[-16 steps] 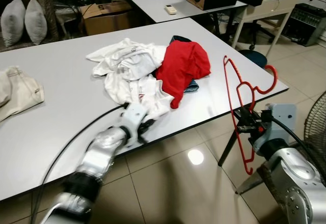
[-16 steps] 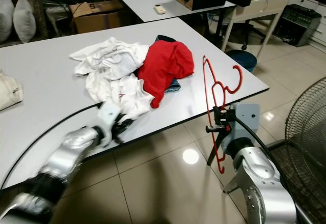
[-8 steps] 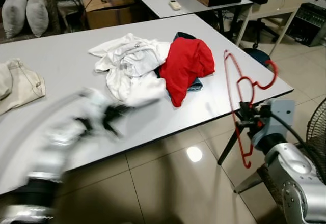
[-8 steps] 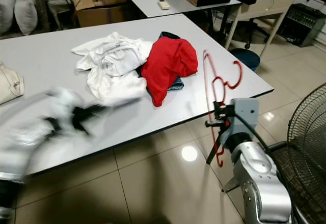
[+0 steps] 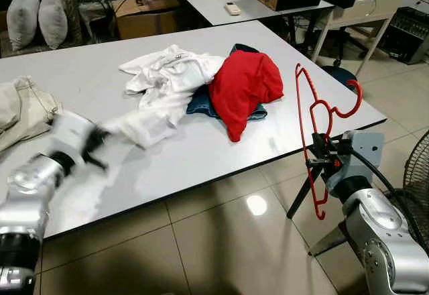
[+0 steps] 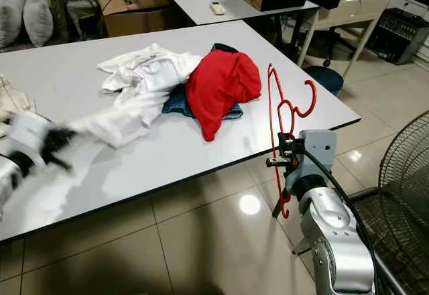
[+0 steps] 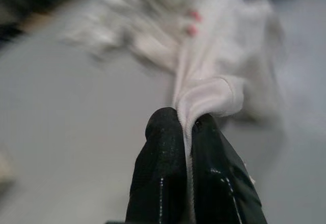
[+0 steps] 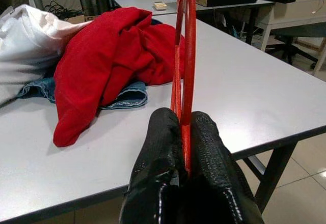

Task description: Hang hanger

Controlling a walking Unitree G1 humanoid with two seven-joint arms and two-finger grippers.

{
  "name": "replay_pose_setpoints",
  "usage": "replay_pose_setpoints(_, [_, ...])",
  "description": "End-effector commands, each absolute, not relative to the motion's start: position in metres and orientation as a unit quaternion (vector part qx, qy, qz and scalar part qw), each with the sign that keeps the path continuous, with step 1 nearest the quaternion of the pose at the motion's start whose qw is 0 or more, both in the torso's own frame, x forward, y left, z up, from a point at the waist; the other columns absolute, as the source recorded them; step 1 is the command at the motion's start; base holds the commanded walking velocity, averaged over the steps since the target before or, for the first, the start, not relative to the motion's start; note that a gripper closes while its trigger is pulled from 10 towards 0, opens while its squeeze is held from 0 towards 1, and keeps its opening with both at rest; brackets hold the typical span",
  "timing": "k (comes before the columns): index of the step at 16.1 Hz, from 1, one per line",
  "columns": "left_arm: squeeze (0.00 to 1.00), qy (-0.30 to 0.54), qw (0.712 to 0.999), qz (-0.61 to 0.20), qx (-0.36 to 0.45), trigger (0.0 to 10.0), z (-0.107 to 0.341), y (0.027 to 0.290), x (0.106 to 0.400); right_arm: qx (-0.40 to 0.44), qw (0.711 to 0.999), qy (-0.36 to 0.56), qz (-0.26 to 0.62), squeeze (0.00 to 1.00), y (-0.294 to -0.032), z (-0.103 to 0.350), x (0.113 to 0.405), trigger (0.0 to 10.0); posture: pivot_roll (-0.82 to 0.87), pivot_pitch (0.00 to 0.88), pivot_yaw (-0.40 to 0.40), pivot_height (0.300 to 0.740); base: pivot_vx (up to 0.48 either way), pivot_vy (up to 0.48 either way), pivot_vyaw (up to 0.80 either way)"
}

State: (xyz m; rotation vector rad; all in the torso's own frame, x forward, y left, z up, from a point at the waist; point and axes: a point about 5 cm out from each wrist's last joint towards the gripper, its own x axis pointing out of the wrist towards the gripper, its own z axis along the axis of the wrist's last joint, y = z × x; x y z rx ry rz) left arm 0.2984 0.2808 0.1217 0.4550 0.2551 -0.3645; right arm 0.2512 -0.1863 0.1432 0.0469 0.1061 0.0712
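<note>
A red plastic hanger (image 5: 317, 134) stands upright off the table's right front edge, its hook toward the right. My right gripper (image 5: 324, 159) is shut on its lower part, and the fingers (image 8: 163, 152) pinch the red bar (image 8: 184, 71) in the wrist view. At the table's left front, my left gripper (image 5: 94, 141) is shut on a white garment (image 5: 144, 122) stretched out from the clothes pile; its fingers (image 7: 163, 168) clamp a fold of white cloth (image 7: 209, 99). The arm is blurred.
On the white table (image 5: 281, 134) a pile holds white clothes (image 5: 171, 74), a red garment (image 5: 242, 87) and blue jeans (image 5: 200, 102). Beige cloth (image 5: 20, 110) lies at the left. A fan (image 6: 405, 188) stands on the right, and desks, a speaker and boxes behind.
My left arm has swung left along the table's front, dragging the white garment out of the pile and baring the jeans. The right gripper and hanger have hardly moved. The camera shifted a little.
</note>
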Motion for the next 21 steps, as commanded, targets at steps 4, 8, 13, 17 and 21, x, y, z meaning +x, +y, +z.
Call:
replay_pose_setpoints(4, [1.0, 0.161, 0.95, -0.064, 0.261, 10.0, 0.117, 0.307, 0.303, 0.021, 0.998, 0.05, 0.043, 0.0, -0.185, 0.144, 0.257, 10.0, -0.16, 0.0, 0.012, 0.74, 0.0, 0.0, 0.0])
replay_pose_setpoints(8, [1.0, 0.161, 0.949, 0.015, 0.269, 10.0, 0.136, 0.34, 0.306, 0.024, 0.997, 0.051, 0.05, 0.0, -0.179, 0.142, 0.255, 10.0, -0.17, 0.0, 0.026, 0.74, 0.0, 0.0, 0.0])
replay_pose_setpoints(13, [1.0, 0.011, 0.973, -0.177, 0.151, 10.0, 0.165, 0.275, 0.324, 0.026, 0.998, 0.047, 0.043, 0.0, -0.181, 0.142, 0.254, 10.0, -0.17, 0.0, 0.043, 0.74, 0.0, 0.0, 0.0])
replay_pose_setpoints(17, [0.0, 0.038, 0.93, -0.306, 0.201, 10.0, 0.139, 0.214, 0.33, 0.029, 0.998, 0.043, 0.046, 0.0, -0.175, 0.143, 0.255, 10.0, -0.17, 0.0, 0.051, 0.74, 0.0, 0.0, 0.0])
replay_pose_setpoints(21, [0.0, 0.077, 0.899, -0.302, 0.307, 10.0, 0.117, 0.201, 0.337, 0.029, 0.998, 0.041, 0.047, 0.0, -0.173, 0.143, 0.256, 10.0, -0.18, 0.0, 0.062, 0.74, 0.0, 0.0, 0.0])
